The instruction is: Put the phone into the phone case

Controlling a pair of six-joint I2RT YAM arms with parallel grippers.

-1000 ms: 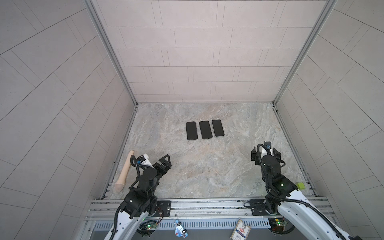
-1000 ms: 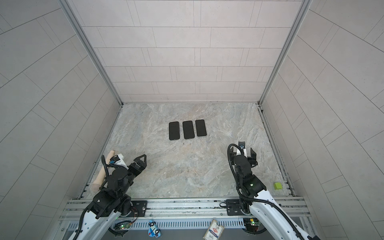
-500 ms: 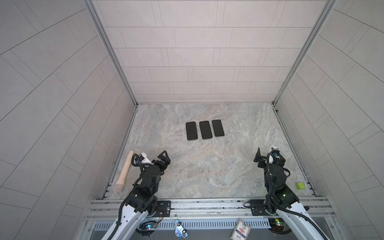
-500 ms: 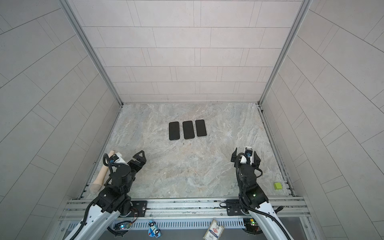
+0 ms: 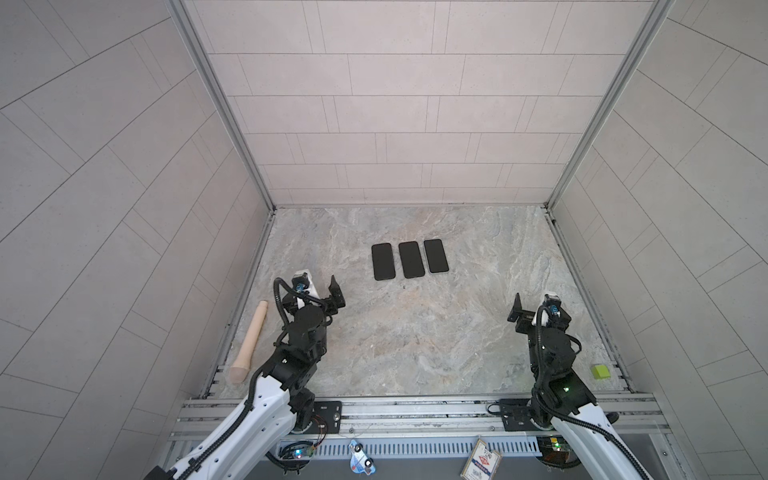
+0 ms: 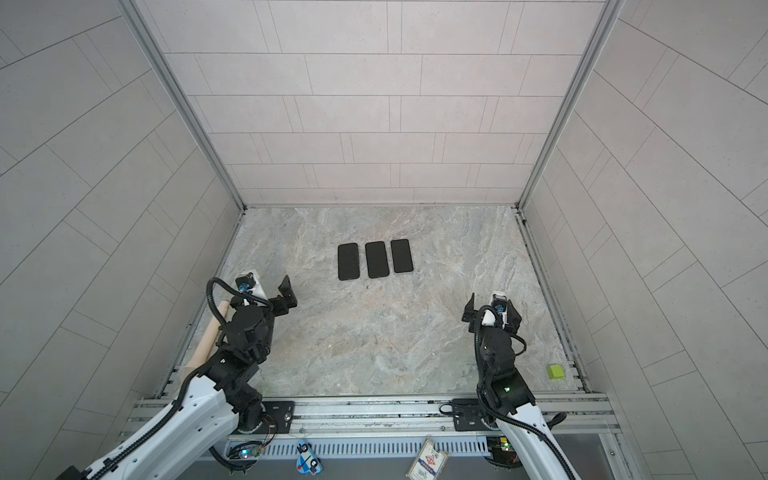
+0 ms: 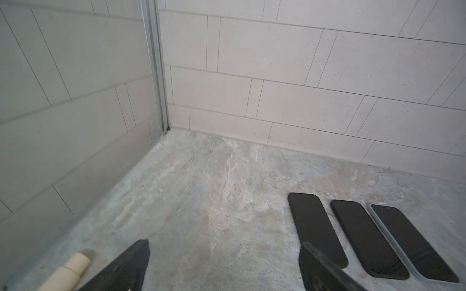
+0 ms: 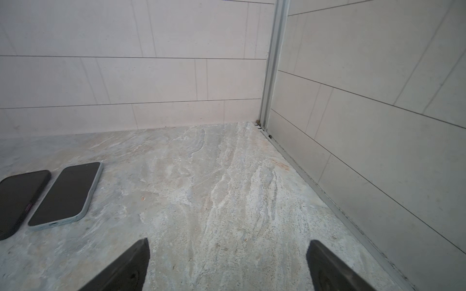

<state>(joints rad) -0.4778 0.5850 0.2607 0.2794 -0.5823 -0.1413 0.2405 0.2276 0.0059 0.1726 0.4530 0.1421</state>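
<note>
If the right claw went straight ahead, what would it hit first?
Its way looks free: the right gripper faces bare marble tabletop, then probably the back wall. The phones lie off to its side.

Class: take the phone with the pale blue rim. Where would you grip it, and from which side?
The phone with the pale blue rim lies flat, dark face up, its outer long edge free, though the middle phone lies close beside the other. So probably grip its two long edges near the end facing the arms, the right tool coming down from above.
</note>
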